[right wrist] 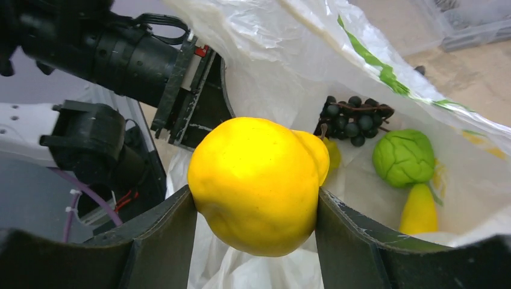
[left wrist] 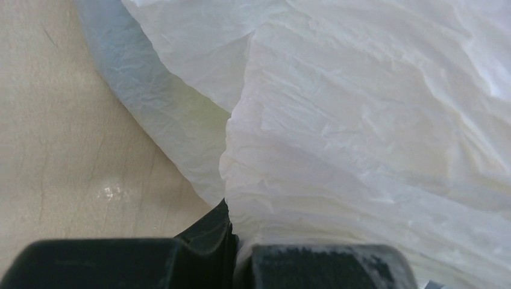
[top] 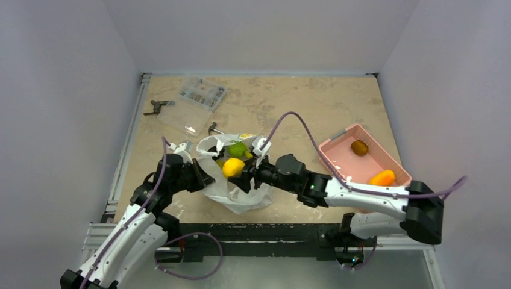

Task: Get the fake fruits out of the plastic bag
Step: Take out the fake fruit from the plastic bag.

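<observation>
Close to the near edge of the worktop (top: 301, 108), the left gripper (left wrist: 234, 244) is pinched tight on a fold of the plastic bag (left wrist: 361, 150) and holds up its side. Just past it, the right gripper (right wrist: 254, 195) has both fingers pressed on a big yellow fruit (right wrist: 253, 174), right over the bag's open mouth. That fruit looks smooth, shiny and hard. I think it is light, so it could slip, and holding it round its fat middle seems best. The bag is thin, soft and crinkly, and I think it would flop without a pinch on its rim. Deeper inside lie a dark grape bunch (right wrist: 355, 117), a bumpy green fruit (right wrist: 404, 158) and two more yellow pieces (right wrist: 419, 211). Farther off to the right, a pink basket (top: 337, 159) holds a brown fruit (top: 360, 147) and an orange one (top: 382, 177). At the far side sits a clear box (top: 199, 96).
</observation>
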Action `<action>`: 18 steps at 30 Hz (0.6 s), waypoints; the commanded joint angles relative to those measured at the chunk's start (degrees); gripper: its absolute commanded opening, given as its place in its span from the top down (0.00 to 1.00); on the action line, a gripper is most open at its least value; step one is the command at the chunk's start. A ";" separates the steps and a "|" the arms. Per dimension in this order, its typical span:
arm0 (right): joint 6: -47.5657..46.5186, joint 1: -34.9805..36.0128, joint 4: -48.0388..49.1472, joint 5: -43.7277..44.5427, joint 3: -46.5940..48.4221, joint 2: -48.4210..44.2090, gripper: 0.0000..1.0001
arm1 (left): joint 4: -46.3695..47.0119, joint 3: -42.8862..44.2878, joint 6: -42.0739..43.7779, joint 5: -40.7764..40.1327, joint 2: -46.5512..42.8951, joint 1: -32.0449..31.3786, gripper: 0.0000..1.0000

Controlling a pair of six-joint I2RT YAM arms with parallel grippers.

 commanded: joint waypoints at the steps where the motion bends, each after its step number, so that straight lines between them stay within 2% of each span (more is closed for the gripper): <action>1: -1.14 -0.08 -4.19 6.97 -3.05 -13.30 1.00 | -2.31 5.88 5.50 -3.53 2.05 0.37 1.00; 5: 0.30 -0.12 -7.13 27.84 -9.58 -24.35 1.00 | -1.89 5.91 5.13 -2.76 2.21 0.37 1.00; 8: 6.78 -0.42 -10.07 45.40 -14.20 -31.42 1.00 | -1.70 5.02 4.38 -2.79 0.97 0.37 1.00; 11: 15.98 -2.62 -16.53 56.74 -16.29 -35.77 1.00 | -1.90 4.34 3.72 -3.28 -0.39 0.37 1.00; 13: 20.75 -7.49 -21.30 58.08 -16.57 -36.56 1.00 | -1.95 4.11 3.44 -3.26 -0.71 0.37 1.00; 18: 28.68 -27.68 -26.26 49.73 -14.47 -30.99 1.00 | -1.48 3.75 2.88 -1.97 -0.24 0.37 1.00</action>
